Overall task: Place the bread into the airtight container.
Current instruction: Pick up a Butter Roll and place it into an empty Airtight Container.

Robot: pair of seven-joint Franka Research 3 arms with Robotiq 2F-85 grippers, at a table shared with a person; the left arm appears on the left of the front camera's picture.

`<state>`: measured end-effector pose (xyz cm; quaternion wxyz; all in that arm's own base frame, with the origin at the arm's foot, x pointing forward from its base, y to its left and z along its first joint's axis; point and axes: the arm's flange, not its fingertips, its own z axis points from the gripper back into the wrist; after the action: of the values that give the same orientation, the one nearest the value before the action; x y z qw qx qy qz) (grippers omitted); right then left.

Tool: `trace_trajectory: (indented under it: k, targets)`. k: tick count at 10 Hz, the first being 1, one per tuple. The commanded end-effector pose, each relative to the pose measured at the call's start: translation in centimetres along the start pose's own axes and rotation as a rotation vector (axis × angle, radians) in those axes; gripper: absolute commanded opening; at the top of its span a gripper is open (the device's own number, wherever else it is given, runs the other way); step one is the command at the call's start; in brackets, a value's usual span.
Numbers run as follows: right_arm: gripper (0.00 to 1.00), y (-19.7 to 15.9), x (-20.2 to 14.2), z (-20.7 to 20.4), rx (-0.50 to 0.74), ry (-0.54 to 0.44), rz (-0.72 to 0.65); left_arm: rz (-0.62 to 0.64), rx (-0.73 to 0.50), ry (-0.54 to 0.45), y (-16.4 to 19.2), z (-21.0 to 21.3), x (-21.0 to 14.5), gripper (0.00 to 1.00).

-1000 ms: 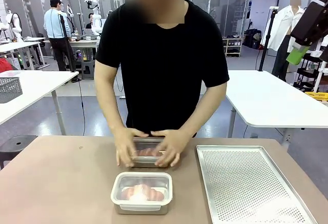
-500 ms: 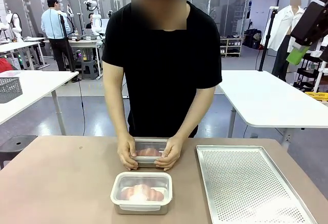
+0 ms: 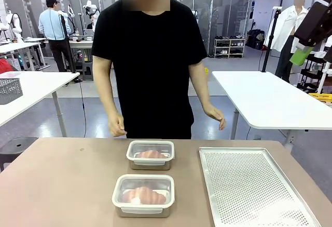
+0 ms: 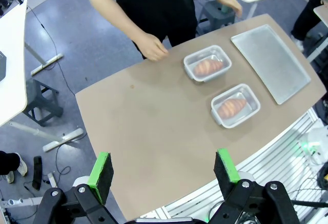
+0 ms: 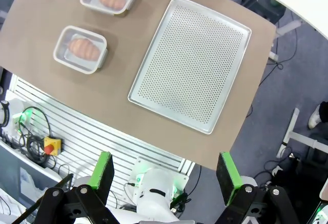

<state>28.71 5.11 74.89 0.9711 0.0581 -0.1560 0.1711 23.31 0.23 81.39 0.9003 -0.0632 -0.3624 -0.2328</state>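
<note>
A: How do the fingers stand?

B: The left gripper [image 4: 163,171] is spread wide, green pads [image 4: 101,170] well apart, nothing between them, high above the table [image 4: 133,131]. The right gripper [image 5: 164,171] is the same: wide, holding nothing.

A: The bread?

B: One piece [image 3: 144,195] lies in the near airtight container [image 3: 143,195], lid on. Another piece [image 3: 151,154] sits in the far container [image 3: 150,155], at twelve o'clock from the first, also lidded.

A: Any writing?

B: None I can read.

A: The surroundings?

B: A perforated metal tray [image 3: 249,190] lies at three o'clock of the containers. The person's hands [image 3: 117,125] hang off the brown table. White tables stand behind.
</note>
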Motion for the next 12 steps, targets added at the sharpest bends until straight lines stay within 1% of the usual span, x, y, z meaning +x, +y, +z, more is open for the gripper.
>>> trace_trajectory:
  k: [1, 12]
  targets:
    - [1.00, -0.01, 0.14, 0.28, -0.005, 0.006, 0.007, -0.011, -0.003, -0.002, -0.01, 0.13, 0.05, 1.00]
    - [1.00, -0.01, 0.14, 0.28, -0.005, 0.006, 0.007, -0.011, -0.003, -0.002, -0.01, 0.13, 0.05, 1.00]
